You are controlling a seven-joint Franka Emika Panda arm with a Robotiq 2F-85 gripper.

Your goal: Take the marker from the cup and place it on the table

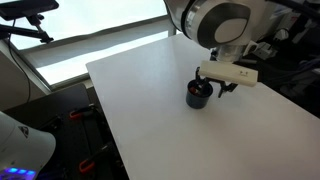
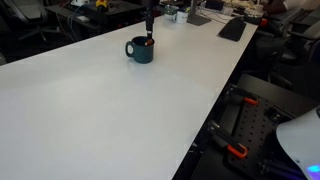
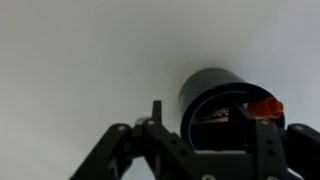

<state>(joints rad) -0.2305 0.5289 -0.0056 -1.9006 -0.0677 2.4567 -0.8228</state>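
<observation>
The black cup (image 1: 197, 95) stands on the white table (image 1: 150, 110) and shows in both exterior views (image 2: 139, 51). The marker's red end (image 3: 265, 106) sticks up at the cup's rim in the wrist view and shows as a red speck in an exterior view (image 2: 150, 41). My gripper (image 1: 214, 88) hangs right over the cup (image 3: 205, 95). Its fingers (image 3: 200, 115) are spread apart: one is outside the cup's wall and the other is over the cup's mouth beside the marker. They hold nothing. The marker's shaft is partly visible inside the cup.
The table's far end carries a keyboard (image 2: 232, 28) and small clutter (image 2: 175, 14). Chairs and desks stand beyond it. The table's edge (image 2: 215, 110) runs beside a black panel with red-handled tools (image 2: 235, 152).
</observation>
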